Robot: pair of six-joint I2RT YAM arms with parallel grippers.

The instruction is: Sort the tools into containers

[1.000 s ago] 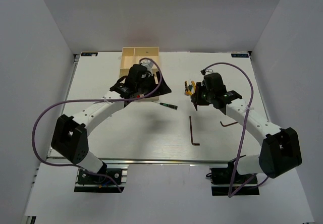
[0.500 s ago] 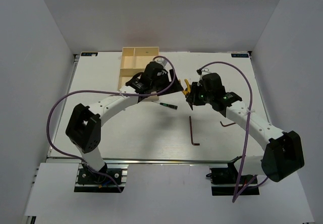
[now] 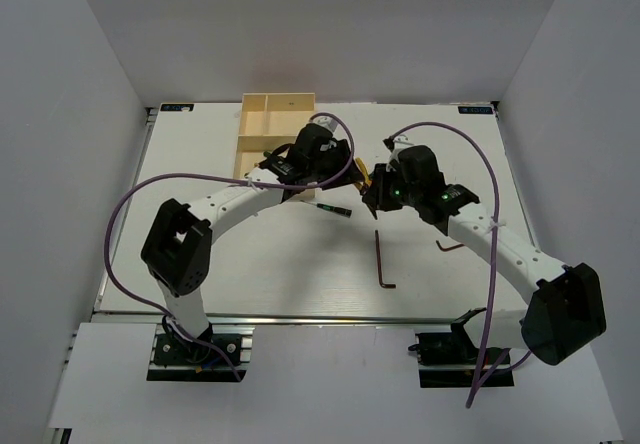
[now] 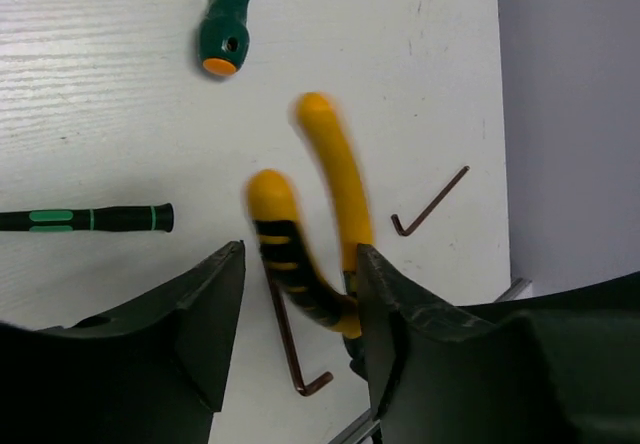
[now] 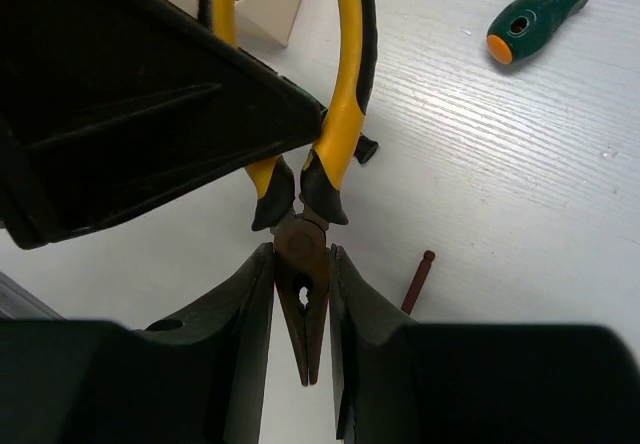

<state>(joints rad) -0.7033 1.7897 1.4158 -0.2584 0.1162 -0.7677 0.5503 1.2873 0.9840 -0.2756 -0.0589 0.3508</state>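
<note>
White table (image 3: 200,264): tray (image 3: 262,114), screwdrivers (image 4: 222,26), hex keys (image 3: 381,259)

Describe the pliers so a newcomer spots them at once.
Over the middle of the white table, just right of the cream tray. The right gripper is shut on the dark nose of the pliers. Only they have yellow handles; the screwdrivers are green, the hex keys bare dark metal.

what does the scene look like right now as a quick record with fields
right gripper: shut on the yellow-handled pliers by their metal nose
left gripper: open, pliers handles between its fingers, ungripped
loose on table: stubby green-handled screwdriver, thin screwdriver, long hex key, short hex key
cream tray: partly hidden behind left gripper
</note>
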